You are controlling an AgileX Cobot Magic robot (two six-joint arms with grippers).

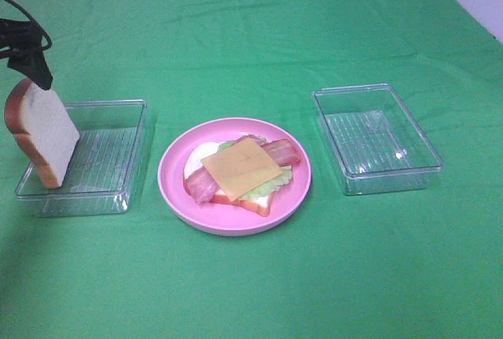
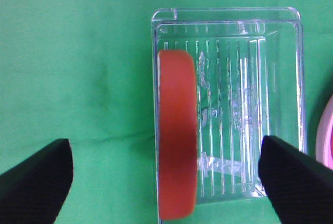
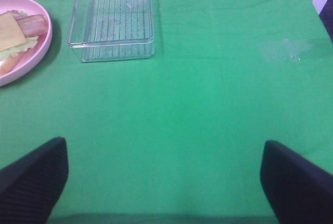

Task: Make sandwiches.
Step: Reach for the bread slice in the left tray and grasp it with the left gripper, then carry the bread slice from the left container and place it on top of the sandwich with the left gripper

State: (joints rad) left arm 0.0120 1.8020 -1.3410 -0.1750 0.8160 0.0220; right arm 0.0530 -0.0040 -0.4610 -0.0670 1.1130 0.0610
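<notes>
Green cloth covers the whole desk, smooth with a few soft creases. Dead centre sits the half-built sandwich on a round pink plate — bottom bread slice, pale lettuce, reddish-pink bacon strips, and a flat yellow cheese square on top. So most of the stacking looks done; what's missing is the lid.

That lid would be the last bread slice, standing on edge against the near-left wall of the left clear tray, white face out, orange-brown crust curved over the top. Matte toy plastic, by the look of it. The left tool hovers right above it with its black textured fingers spread wide on either side of the crust, gripping nothing yet.

The right clear tray is ribbed, glossy and holds nothing. The right tool hangs over bare cloth near it — wide open too.

My guess: grab that slice, cap the stack, done.
</notes>
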